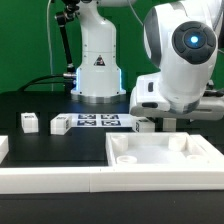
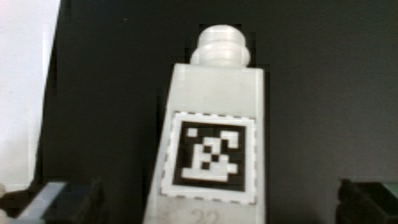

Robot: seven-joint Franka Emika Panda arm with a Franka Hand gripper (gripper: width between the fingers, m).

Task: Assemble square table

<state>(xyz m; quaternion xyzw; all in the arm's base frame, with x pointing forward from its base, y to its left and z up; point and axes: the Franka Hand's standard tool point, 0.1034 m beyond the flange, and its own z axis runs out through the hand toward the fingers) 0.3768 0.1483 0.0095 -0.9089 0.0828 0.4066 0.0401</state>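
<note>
We are looking at the pincer (image 2: 205, 200): spread wide, pinching nothing. Its fingers (image 2: 39, 203) are showing as dark tips on either side of a leg (image 2: 214, 120), with clear gaps on both sides, so nothing is touching. The leg is lying flat on the black table (image 2: 320, 90) straight under the pincer, with its tag (image 2: 212, 155) facing up and a rounded peg (image 2: 221, 45) sticking out of the end farther from the fingers.

In the exterior view the pincer's tips are hiding behind the wrist. The slab (image 1: 165, 152) is lying near the pincer, rim up, on the side toward that camera. The marker board (image 1: 98, 121) is sitting just beside the pincer toward the exterior view's left. Two spare legs (image 1: 60, 124) are lying beyond it, well apart from the pincer, and another is lying close beside the pincer.

We are judging the leg to be light, stiff, hard plastic. It is probably not fragile, but its smooth flat sides may be slipping if pinched off-centre. We are suggesting a hold across the two long flat sides, around mid-length by the tag. We are keeping off the peg, since that end is probably going into the slab. We are also advising squaring the fingers to the sides, or the leg may be twisting out.
</note>
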